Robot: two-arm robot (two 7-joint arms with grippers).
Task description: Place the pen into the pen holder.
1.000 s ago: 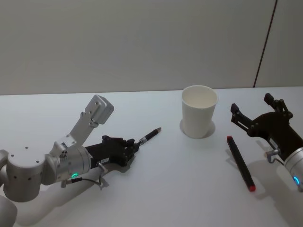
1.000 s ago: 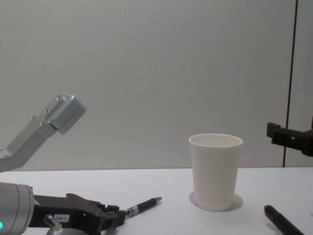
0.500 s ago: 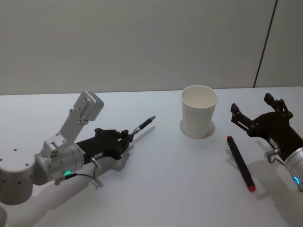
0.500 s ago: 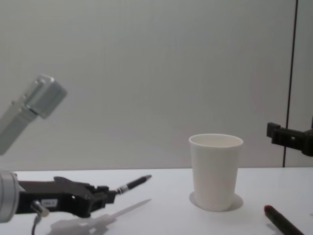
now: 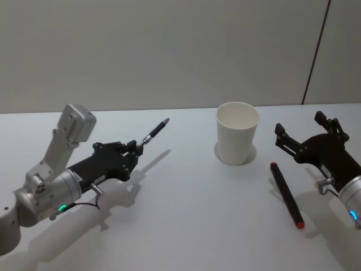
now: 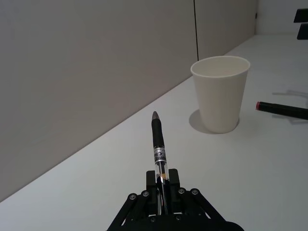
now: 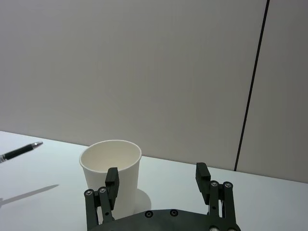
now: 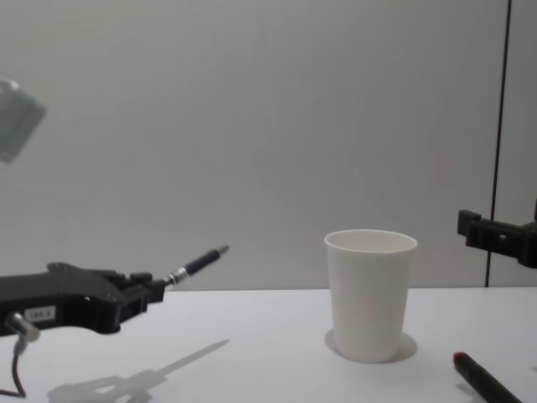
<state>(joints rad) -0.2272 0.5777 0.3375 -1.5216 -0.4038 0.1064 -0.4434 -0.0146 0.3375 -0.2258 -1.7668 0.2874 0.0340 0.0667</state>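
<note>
My left gripper (image 5: 133, 150) (image 8: 151, 290) (image 6: 162, 185) is shut on a black pen (image 5: 154, 131) (image 8: 196, 264) (image 6: 158, 144) with a clear barrel, lifted off the table and pointing forward and up toward the pen holder. That pen holder, a white paper cup (image 5: 237, 132) (image 8: 370, 293) (image 6: 221, 92) (image 7: 111, 172), stands upright to the right of the pen, well apart from it. My right gripper (image 5: 304, 131) (image 7: 156, 180) hovers open at the right of the cup, with nothing between its fingers.
A second black pen with red ends (image 5: 286, 193) (image 8: 487, 380) (image 6: 282, 109) lies on the white table (image 5: 192, 214) between the cup and my right gripper. A plain grey wall stands behind the table's far edge.
My left gripper has lifted the black pen off the table and drawn back to the left; its shadow now falls on the tabletop. The right arm, cup and red-ended pen stay put.
</note>
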